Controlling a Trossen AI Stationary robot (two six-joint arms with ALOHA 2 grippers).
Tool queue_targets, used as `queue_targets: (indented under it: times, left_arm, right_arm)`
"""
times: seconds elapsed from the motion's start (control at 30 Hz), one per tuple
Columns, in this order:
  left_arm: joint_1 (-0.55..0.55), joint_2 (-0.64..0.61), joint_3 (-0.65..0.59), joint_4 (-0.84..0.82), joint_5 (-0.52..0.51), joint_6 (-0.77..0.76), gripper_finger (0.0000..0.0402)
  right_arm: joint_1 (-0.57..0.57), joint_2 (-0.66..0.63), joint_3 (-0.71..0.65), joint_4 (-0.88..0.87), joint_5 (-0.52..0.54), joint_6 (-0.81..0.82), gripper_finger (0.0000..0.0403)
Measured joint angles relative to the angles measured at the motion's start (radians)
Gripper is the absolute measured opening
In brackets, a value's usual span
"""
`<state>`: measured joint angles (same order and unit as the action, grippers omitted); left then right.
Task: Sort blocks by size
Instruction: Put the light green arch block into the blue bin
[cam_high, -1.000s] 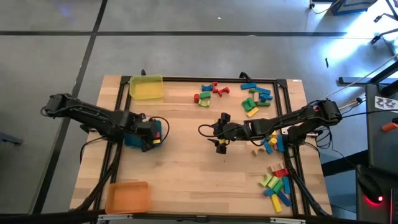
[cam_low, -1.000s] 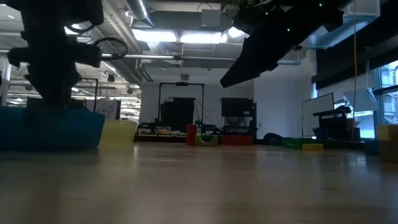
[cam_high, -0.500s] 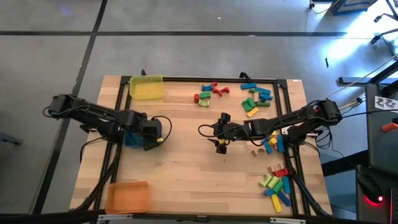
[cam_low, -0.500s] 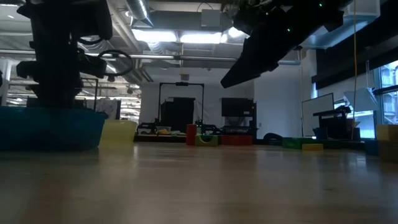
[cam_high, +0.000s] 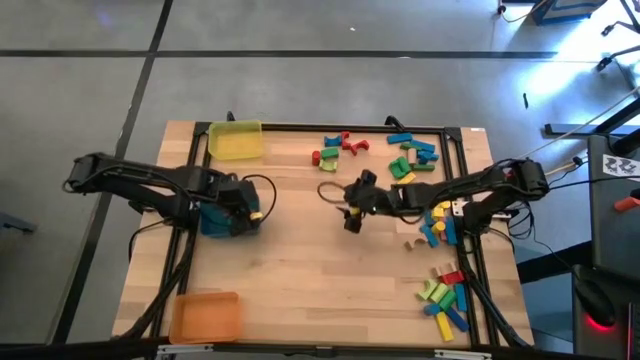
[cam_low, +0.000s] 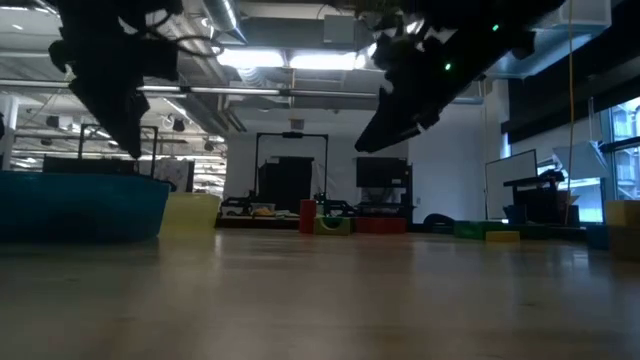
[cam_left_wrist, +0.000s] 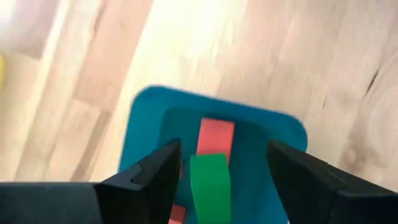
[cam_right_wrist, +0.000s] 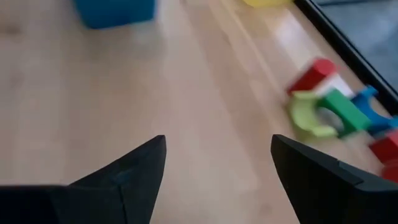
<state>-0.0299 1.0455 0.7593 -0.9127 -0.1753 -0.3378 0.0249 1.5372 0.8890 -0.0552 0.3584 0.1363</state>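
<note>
While your left gripper (cam_high: 250, 212) hangs over the blue rectangular plastic tray (cam_high: 212, 222) at about nine o'clock on the pale wooden table (cam_high: 300, 270), its fingers (cam_left_wrist: 155, 180) stand spread with nothing pinched between them. Look through the left wrist view and you see a green rectangular block (cam_left_wrist: 210, 186) lying inside that blue tray (cam_left_wrist: 249, 130), with a red rectangular block (cam_left_wrist: 216, 135) just beyond it and touching its end. Your right gripper (cam_high: 352, 212) sits near the table's centre, raised off the wood, jaws apart and empty. Past it, toward twelve o'clock, a small cluster of loose blocks (cam_high: 335, 150) in red, green and blue lies on the table; the right wrist view shows the same cluster (cam_right_wrist: 333, 106), a lime arch-shaped piece beside a green one and a red one. More blocks (cam_high: 412, 158) lie at about one o'clock, another group (cam_high: 438, 230) at three o'clock under your right arm, and a heap (cam_high: 445, 300) at about four o'clock. You have a yellow translucent tray (cam_high: 236, 141) at eleven o'clock and an orange tray (cam_high: 205, 316) at seven o'clock.
</note>
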Motion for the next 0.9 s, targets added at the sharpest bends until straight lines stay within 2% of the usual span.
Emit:
queue_targets:
  times: [0.23, 0.43, 0.67, 0.9]
  left_arm:
    - [-0.022, -0.034, 0.000, 0.105, -0.024, 0.041, 0.0221]
    - [-0.046, -0.034, 0.000, 0.134, -0.024, 0.053, 0.0221]
    - [-0.051, -0.034, 0.000, 0.146, -0.034, 0.047, 0.0221]
    - [-0.051, -0.034, 0.000, 0.147, -0.035, 0.046, 0.0221]
  right_arm:
    - [-0.187, 0.013, 0.000, 0.011, -0.091, -0.103, 0.0292]
    - [-0.334, 0.095, 0.000, 0.121, -0.247, -0.193, 0.0292]
    - [-0.426, 0.222, 0.000, 0.287, -0.351, -0.230, 0.0292]
    - [-0.460, 0.330, 0.000, 0.421, -0.389, -0.264, 0.0292]
